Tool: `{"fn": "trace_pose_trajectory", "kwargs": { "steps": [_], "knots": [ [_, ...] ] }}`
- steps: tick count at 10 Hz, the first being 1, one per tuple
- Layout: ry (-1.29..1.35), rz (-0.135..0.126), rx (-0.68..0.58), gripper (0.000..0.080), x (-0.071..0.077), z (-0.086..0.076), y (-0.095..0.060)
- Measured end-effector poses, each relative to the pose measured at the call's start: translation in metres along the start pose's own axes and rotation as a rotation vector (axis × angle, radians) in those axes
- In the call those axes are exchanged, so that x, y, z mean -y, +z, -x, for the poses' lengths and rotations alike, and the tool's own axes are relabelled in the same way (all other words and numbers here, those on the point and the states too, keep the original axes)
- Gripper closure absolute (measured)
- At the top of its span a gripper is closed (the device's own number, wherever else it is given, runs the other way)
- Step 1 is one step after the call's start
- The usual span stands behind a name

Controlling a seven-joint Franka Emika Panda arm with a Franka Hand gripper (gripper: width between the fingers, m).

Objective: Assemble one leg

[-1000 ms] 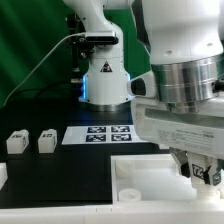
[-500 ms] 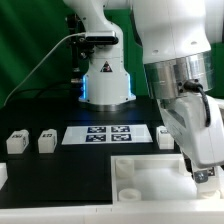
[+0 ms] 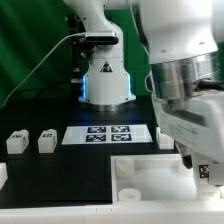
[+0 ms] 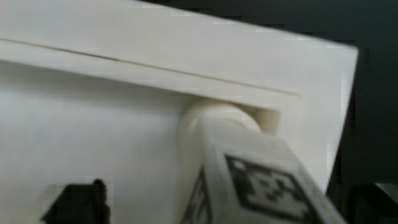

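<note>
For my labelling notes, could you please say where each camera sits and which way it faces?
Exterior view: off the arm, facing its white base; gripper over the large white square plastic tray.
Wrist view: on the wrist, facing the tray's corner and small white tagged plastic leg; two black fingertips show.
Both show the tray.

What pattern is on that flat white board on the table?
Dark-blue-and-white square tags on the marker board, clearest in the exterior view.

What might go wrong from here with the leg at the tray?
1. The small white plastic leg with a square tag looks partly seated in the large white square tray; it may tip or jam.
2. A black finger of the gripper stands apart from it, so nothing steadies it.
</note>
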State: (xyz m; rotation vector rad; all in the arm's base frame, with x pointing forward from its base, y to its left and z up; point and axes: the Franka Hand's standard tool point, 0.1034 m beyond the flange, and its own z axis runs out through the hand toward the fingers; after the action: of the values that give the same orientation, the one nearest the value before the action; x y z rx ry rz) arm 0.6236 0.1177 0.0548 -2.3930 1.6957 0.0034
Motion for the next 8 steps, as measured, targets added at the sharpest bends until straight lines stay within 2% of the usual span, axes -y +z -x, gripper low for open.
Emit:
{"fn": "trace_pose_trajectory", "kwargs": {
  "steps": [2,3,8],
  "knots": [
    [-0.285,0.006,-0.008,0.0152,0.007,0.017,-0.008],
    [-0.418,0.011,-0.015,0.0151,0.009,0.02,-0.014],
    [-0.88,0.025,-0.018,0.0151,0.006,0.013,-0.011]
  ]
}}
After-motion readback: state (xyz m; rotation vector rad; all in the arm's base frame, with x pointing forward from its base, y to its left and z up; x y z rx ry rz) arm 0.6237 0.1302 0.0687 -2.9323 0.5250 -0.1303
